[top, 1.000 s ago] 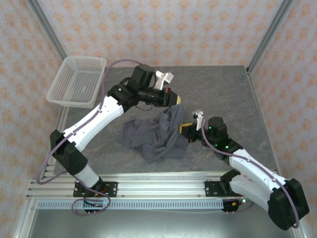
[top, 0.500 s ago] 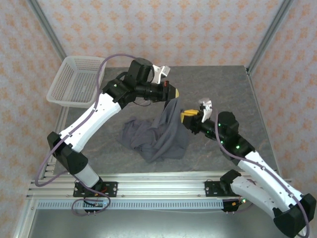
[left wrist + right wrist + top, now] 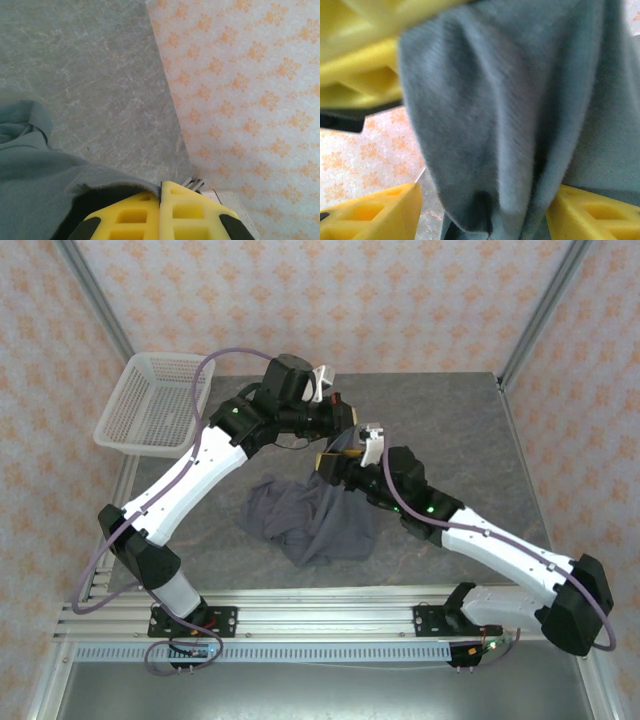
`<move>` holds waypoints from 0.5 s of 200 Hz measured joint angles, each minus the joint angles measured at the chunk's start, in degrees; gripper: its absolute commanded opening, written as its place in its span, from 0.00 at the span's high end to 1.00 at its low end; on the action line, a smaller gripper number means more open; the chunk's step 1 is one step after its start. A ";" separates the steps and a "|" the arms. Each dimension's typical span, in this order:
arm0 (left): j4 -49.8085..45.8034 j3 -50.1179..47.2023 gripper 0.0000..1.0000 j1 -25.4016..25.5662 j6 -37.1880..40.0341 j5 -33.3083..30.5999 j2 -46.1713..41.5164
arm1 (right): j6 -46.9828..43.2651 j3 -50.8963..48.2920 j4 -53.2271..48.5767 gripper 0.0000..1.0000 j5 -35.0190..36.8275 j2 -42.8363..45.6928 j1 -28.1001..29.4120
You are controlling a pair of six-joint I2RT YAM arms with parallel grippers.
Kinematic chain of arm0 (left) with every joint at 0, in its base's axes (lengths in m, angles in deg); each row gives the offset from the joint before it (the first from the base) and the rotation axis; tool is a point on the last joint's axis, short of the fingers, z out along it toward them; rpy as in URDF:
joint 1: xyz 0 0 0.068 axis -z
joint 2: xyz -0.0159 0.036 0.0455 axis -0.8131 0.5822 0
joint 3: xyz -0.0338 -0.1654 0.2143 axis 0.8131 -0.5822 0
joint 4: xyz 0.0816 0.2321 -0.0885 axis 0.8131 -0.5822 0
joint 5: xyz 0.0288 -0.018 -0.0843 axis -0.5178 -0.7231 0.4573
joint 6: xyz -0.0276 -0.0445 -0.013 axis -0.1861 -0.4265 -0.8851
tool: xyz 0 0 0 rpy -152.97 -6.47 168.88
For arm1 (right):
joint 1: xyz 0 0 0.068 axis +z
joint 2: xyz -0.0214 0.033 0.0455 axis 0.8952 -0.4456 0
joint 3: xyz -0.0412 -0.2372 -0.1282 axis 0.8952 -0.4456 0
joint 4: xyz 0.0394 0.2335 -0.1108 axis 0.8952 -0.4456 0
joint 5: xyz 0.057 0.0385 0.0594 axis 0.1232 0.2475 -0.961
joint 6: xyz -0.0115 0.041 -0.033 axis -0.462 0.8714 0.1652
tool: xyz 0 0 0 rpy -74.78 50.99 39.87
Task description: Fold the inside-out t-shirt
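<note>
Right now the inside-out t-shirt (image 3: 318,525) lies mostly in a crumpled heap on the grey worktop (image 3: 450,420), near the middle and a little toward the arms' bases, with one part of it drawn up off the surface into a narrow hanging fold. The left pincer (image 3: 346,437) is at the top of that fold. In the left wrist view its yellow fingers (image 3: 132,217) are pressed flat together, and the dark slate-grey cloth (image 3: 35,170) runs in from the left and is nipped between them, with the bare worktop (image 3: 90,60) and the patterned wall (image 3: 250,100) beyond. The right pincer (image 3: 333,464) sits just beside and slightly below the left one, against the raised fold. In the right wrist view its two yellow fingers (image 3: 385,212) stand well apart at the bottom corners, and the hanging cloth (image 3: 485,100) falls into the wide gap of the right pincer (image 3: 485,200). The cloth seems to brush the finger on the right of that picture, though the blur leaves this unsure. Blurred yellow of the other pincer fills the upper left there. A white mesh basket (image 3: 150,410) rests at the far left edge of the worktop, well apart from the shirt.
</note>
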 measured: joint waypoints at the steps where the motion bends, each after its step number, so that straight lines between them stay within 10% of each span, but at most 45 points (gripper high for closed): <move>1: 0.00 0.00 1.00 0.00 -0.02 -0.02 0.00 | 0.22 0.11 -0.02 0.38 0.13 -0.07 0.02; 50: -0.28 0.00 1.00 0.00 0.57 -2.01 0.00 | 6.32 2.01 -4.52 1.00 11.23 -0.11 0.33; 77: -4.37 1.29 1.00 0.00 4.24 -7.28 0.09 | 6.47 1.36 -5.60 1.00 9.53 2.03 0.33; 100: -7.98 5.42 0.70 -0.02 9.38 -11.78 1.03 | 5.97 0.37 -4.72 1.00 2.80 3.87 0.28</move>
